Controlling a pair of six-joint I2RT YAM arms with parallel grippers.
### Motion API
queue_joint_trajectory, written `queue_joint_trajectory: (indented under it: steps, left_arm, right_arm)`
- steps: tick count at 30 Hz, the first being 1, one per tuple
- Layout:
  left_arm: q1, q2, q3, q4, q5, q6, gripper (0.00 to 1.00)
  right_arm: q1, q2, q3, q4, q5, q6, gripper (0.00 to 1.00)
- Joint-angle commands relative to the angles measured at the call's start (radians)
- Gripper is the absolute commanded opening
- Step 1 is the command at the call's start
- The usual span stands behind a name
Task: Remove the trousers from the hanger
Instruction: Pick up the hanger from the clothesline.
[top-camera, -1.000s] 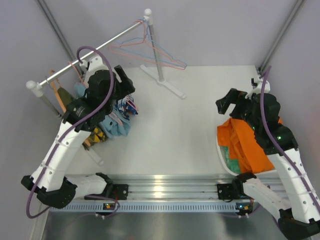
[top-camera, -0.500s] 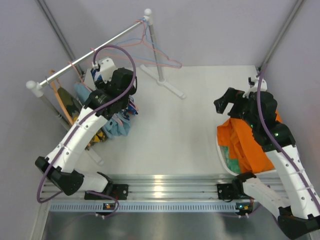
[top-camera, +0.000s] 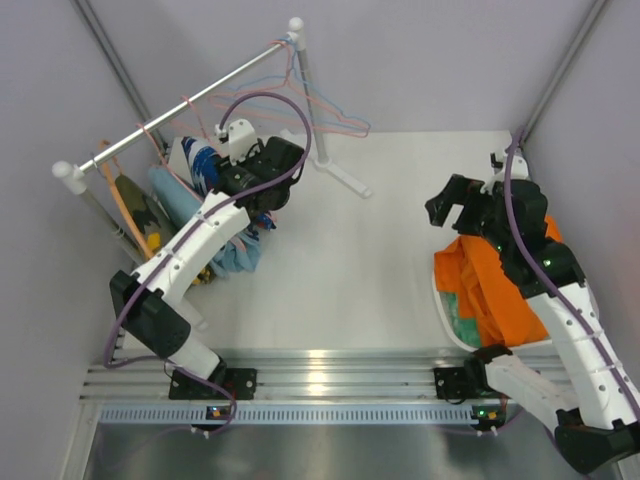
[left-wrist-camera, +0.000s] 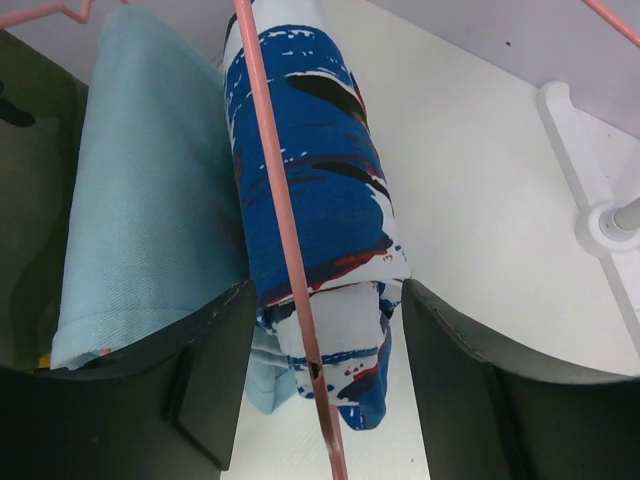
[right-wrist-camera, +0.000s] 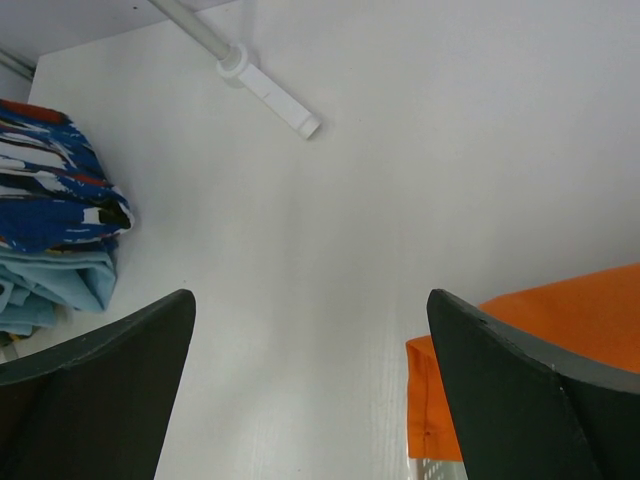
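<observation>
Possibly touching them, wide fingers (left-wrist-camera: 212, 400) of the outstretched left arm (top-camera: 186, 254) flank the blue-and-white trousers (left-wrist-camera: 320, 200).

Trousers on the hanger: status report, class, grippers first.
Left gripper open, astride patterned trousers on pink hanger. Right gripper open, empty, near orange trousers. Light blue trousers press alongside the patterned pair.

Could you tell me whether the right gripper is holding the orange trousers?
No, the right gripper is open, with only bare table between its fingers.
</observation>
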Motion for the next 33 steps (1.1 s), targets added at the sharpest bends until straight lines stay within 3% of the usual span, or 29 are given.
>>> queue_joint_trajectory:
  steps: [1, 18, 28, 33]
  left_arm:
    - [-0.01, -0.001, 0.033, 0.067, -0.116, 0.001, 0.63]
    - [-0.013, 0.039, -0.052, 0.132, -0.193, 0.001, 0.59]
    - [-0.013, 0.051, -0.082, 0.158, -0.239, 0.008, 0.49]
    - [-0.013, 0.059, -0.092, 0.164, -0.245, 0.008, 0.37]
  right_arm:
    - [-0.019, 0.012, -0.005, 0.039, -0.012, -0.013, 1.0]
    - [-0.04, 0.049, -0.004, 0.059, -0.035, -0.016, 1.0]
    - [-0.043, 0.055, -0.002, 0.061, -0.044, 0.004, 1.0]
    - [-0.045, 0.055, 0.005, 0.059, -0.046, 0.002, 1.0]
